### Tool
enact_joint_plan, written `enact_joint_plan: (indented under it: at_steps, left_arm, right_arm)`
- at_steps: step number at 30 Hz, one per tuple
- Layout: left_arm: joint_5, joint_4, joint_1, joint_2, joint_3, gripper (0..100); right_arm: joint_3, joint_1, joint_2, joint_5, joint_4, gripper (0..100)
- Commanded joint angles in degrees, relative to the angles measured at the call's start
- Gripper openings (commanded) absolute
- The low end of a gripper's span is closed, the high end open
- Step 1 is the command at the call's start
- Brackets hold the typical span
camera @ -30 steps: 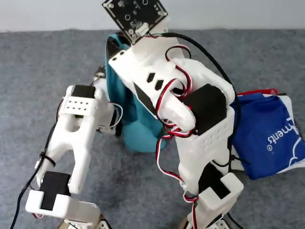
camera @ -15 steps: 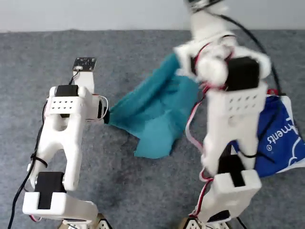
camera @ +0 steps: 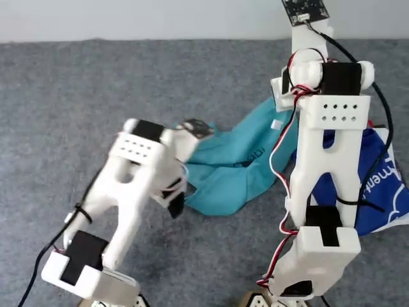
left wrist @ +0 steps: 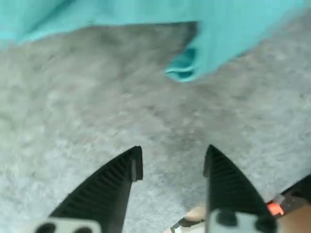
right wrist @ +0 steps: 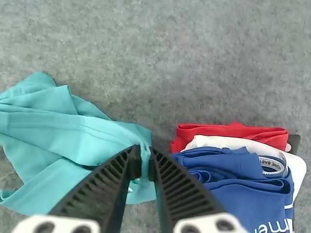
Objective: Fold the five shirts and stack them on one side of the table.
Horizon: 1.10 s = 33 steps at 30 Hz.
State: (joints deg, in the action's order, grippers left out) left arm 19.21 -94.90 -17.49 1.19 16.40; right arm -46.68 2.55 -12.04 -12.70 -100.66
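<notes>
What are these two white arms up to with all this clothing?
Two robot arms are folding shirts on a grey table. The right end effector is shut on an edge of a teal shirt, the rest of which lies crumpled between the arms. The left end effector is open over the table beside it, holding nothing. On the right side, a folded blue shirt lies on a white shirt and a red shirt.

A robotics test bench, in a lab or hobby room, is suggested. A table covered in grey felt-like fabric [camera: 77, 96] is set against a plain white wall [camera: 96, 19]. A white plastic robot arm [camera: 134, 173] and a second one [camera: 329, 147] are mounted on it. Loose red, black and white wires [camera: 278, 150] and a bare black circuit board [camera: 305, 9] are left exposed.
</notes>
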Motion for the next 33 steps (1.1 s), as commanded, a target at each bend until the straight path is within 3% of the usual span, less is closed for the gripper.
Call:
enact_joint_plan:
  at_steps: [1,5,19,28,33]
  left_arm:
    - [0.8,3.1,-4.3,-0.2,0.3,23]
    - [0.6,12.2,-4.6,-0.2,2.6,23]
    - [0.6,29.9,-4.2,-0.2,13.1,18]
    - [0.9,32.2,-4.4,9.1,12.7,18]
    - [1.0,27.7,-4.4,12.8,6.6,17]
  right_arm:
    - [0.0,-0.5,0.3,0.6,-1.1,0.9]
    - [0.0,-0.4,0.2,0.6,-0.8,0.9]
    - [0.0,-0.2,0.5,0.6,-1.3,0.9]
    - [-0.1,-0.5,0.8,0.7,-1.4,0.9]
    - [-0.1,-0.5,0.8,0.7,-1.4,0.9]
